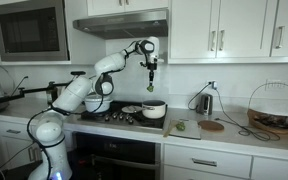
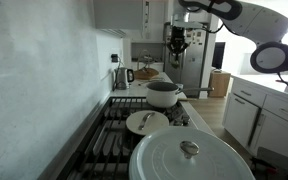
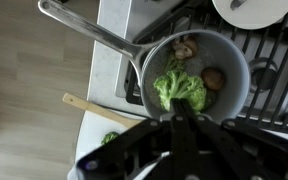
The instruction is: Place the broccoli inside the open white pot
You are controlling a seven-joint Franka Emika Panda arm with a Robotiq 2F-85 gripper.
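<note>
Black two-fingered gripper (image 1: 152, 72), jaws clamped on the small dark-green bumpy broccoli (image 3: 179, 90), hangs high above the squat round open white pot (image 1: 154, 109), apparently centred there so that releasing would drop the floret inside; flat white lid (image 2: 147, 122) lies alongside.

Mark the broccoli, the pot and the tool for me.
broccoli (image 3: 181, 90): wrist view, middle of the floret.
pot (image 2: 164, 98): exterior view, white side wall.
tool (image 1: 152, 74): exterior view, between its fingertips.

Green broccoli (image 3: 180, 90) above white pot (image 3: 233, 58)
</note>
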